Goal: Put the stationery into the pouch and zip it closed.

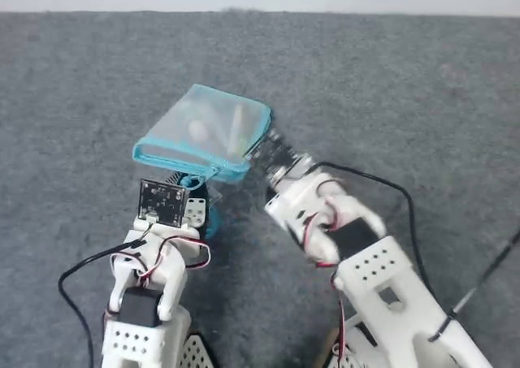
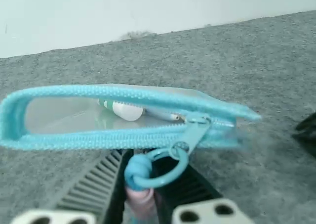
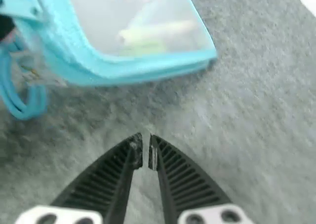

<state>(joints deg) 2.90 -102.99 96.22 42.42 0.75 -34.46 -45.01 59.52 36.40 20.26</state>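
At the left, the left pincer [image 2: 143, 178] is clamped on the pouch's blue pull ring [image 2: 138, 173]. The zipping step looks to be in hand, and the next move calls for a steady drag of the slider [image 2: 196, 120] along the gaping mouth. The pouch [image 1: 207, 132], turquoise-edged and translucent, lies on the grey tabletop [image 1: 390, 92] between the arms, with stationery [image 2: 126, 110] inside. The right pincer [image 3: 145, 147], closed on nothing, sits just beside its corner.

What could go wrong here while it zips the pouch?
The right gripper is shut on nothing, apart from the pouch, so a pull on the ring by the left gripper may drag the pouch rather than close it. The ring might also slip out.
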